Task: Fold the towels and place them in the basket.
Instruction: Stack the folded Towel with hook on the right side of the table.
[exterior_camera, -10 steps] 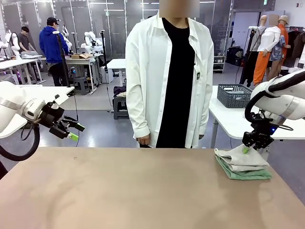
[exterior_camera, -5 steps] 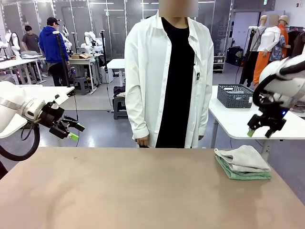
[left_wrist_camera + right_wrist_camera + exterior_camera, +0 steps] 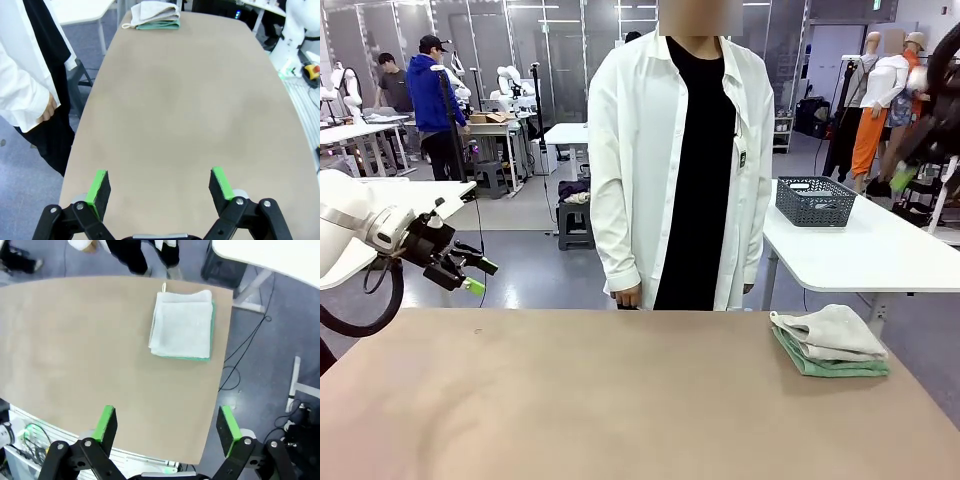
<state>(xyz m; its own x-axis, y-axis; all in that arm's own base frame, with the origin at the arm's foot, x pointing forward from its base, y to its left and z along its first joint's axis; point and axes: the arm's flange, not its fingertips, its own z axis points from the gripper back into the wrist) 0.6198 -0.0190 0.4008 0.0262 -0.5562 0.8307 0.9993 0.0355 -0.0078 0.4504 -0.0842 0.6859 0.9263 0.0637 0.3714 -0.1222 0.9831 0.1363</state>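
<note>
Towels: cream towel (image 3: 830, 331) folded on top of green towel (image 3: 832, 364), stacked at the table's (image 3: 620, 400) far right corner, by the edge.
Basket (image 3: 815, 200): on the white side table (image 3: 880, 250) behind, well apart from the stack.
Left gripper (image 3: 159, 186): fingers spread, empty, above the table's left end.
Right gripper (image 3: 167, 426): fingers spread, empty, high above the stack.
Person (image 3: 680, 150): standing at the far edge.
</note>
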